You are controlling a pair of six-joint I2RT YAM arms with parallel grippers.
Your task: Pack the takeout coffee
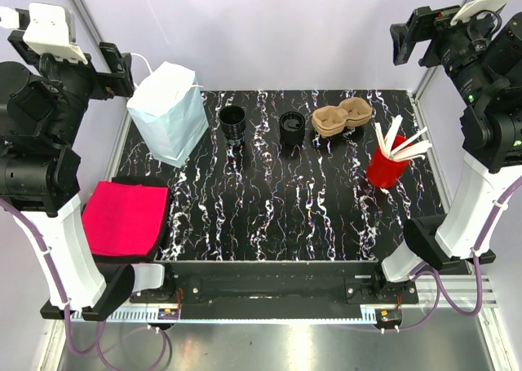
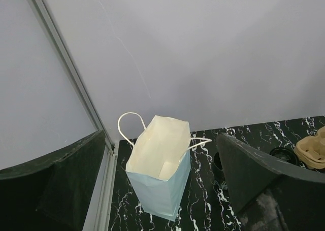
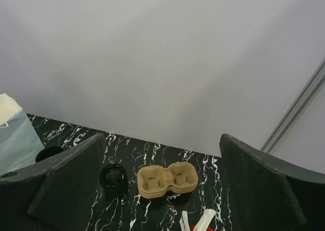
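At the near left corner of the black marbled table (image 1: 269,216) lies a folded pink cloth (image 1: 126,218), flat and apart from everything else. Farther in, toward the right side, a red cup (image 1: 386,167) stands upright with a bundle of white sticks (image 1: 401,141) in it, fanning out over its rim. Beyond that, four things stand in a row along the far edge. At the left end is a pale blue paper bag (image 2: 161,183), upright with its mouth open and its white handles splayed. The left wrist view looks down into it and shows cream inner walls, but not its bottom. Just right of the bag is a black cup (image 1: 232,124), then a second black cup (image 1: 292,129) a little apart from it. What either one holds cannot be made out. Beside the second cup is a brown cardboard cup carrier (image 3: 167,179) with two wells side by side, and the cardboard floor shows in each. Both arms are raised clear of the table. The left gripper (image 2: 160,134) hangs over the bag's corner with its jaws spread wide and nothing between them. The right gripper (image 3: 162,135) is likewise spread wide and grasps nothing, looking down on the carrier and the second cup.
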